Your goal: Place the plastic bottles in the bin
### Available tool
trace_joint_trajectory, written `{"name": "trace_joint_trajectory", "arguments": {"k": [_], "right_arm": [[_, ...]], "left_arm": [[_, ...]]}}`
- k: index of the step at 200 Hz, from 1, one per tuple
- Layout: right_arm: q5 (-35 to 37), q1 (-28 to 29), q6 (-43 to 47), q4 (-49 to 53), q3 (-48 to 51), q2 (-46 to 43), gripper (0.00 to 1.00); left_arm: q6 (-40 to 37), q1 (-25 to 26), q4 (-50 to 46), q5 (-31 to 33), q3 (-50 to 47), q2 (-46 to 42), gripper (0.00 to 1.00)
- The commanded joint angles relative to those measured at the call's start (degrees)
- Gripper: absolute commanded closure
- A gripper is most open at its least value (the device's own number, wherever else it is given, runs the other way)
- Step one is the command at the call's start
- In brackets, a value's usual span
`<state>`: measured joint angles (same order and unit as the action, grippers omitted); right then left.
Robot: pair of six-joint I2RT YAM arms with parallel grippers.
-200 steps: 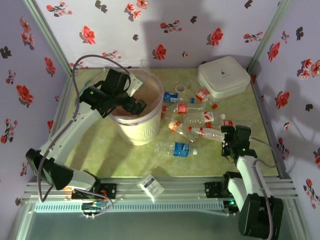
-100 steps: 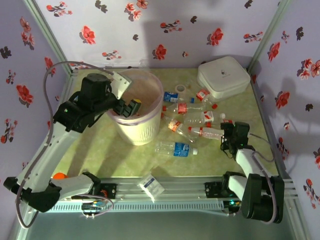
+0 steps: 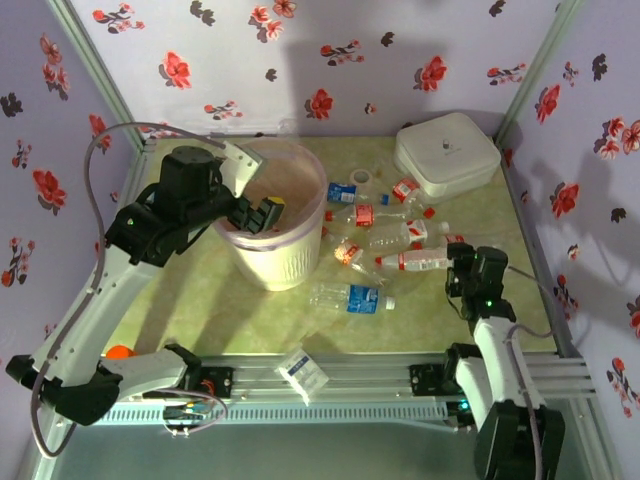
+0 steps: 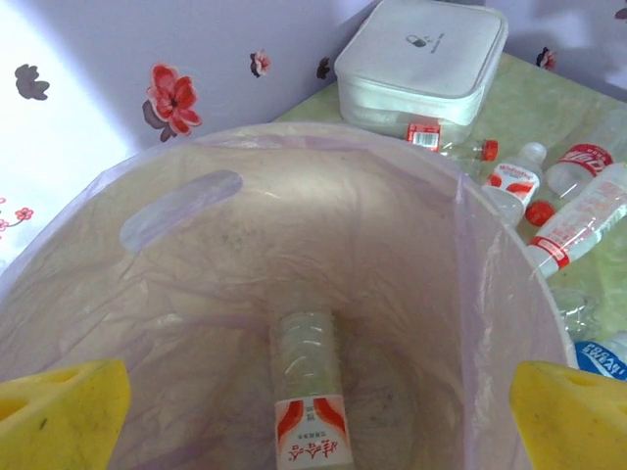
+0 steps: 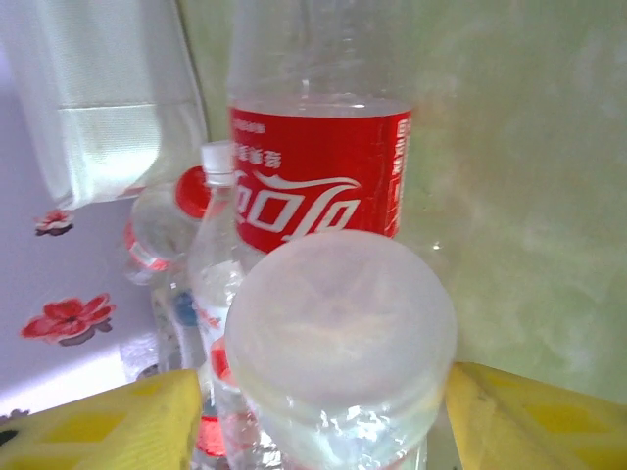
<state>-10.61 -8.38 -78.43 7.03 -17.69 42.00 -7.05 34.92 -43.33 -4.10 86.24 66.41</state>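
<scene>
1. Left end effector [image 3: 265, 213] hangs over the mouth of the bin [image 3: 272, 268], spread fully wide and holding nothing. In your left wrist view its yellow pads are cut off at the two lower corners.
2. Right end effector [image 3: 458, 265] sits low at the right, with a yellow pad on each side of the base of a red-labelled bottle [image 3: 415, 262]. You cannot tell whether the pads are actually pressing on it.
3. On the pale green surface [image 3: 200, 290], the bin stands left of centre. From above, the left arm covers part of its opening.
4. Your left wrist view looks down onto the bin's floor, where one bottle [image 4: 309, 392] lies. Its long axis runs toward the camera, and its label end is clipped by the lower edge.
5. At the far right stands a white box [image 3: 447, 152].
6. The red-labelled bottle lies on its side, its long axis running left to right, its cap toward the bin and its base toward the right end effector. The right wrist view shows it base-on, blurred.
7. More loose bottles [image 3: 385, 225] lie jumbled between the bin and the box, too overlapped to count.
8. A blue-labelled bottle [image 3: 350, 297] lies left to right beside the bin's foot.
9. At the near edge lies a small packet [image 3: 303, 370].
</scene>
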Motion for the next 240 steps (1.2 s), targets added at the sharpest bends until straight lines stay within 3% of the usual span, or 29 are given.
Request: {"name": "trace_joint_trajectory", "arguments": {"k": [1, 45, 83, 106, 204, 240], "right_arm": [[2.08, -0.42, 1.29, 5.52, -2.58, -2.18, 0.36], [-0.44, -0.49, 2.20, 5.75, -2.21, 0.46, 0.34], [-0.73, -0.49, 2.95, 6.54, -1.61, 2.61, 0.16], [-0.88, -0.49, 1.82, 4.24, -0.45, 4.55, 0.11], [-0.11, -0.49, 2.26, -6.27, -0.33, 18.05, 0.11], [-0.20, -0.49, 2.24, -8.78, 0.16, 20.58, 0.16]], "left_arm": [[2.03, 0.81, 1.85, -2.61, 2.69, -0.01, 0.00], [2.61, 1.12, 1.91, -2.74, 2.80, 0.74, 0.00], [3.09, 1.29, 1.50, -2.67, 2.02, 1.08, 0.00], [2.85, 1.29, 1.52, -2.58, 1.66, 1.33, 0.00], [3.62, 1.29, 2.77, -2.58, -0.48, 1.30, 0.00], [2.94, 1.32, 3.63, -2.66, -1.96, -0.14, 0.00]]}}
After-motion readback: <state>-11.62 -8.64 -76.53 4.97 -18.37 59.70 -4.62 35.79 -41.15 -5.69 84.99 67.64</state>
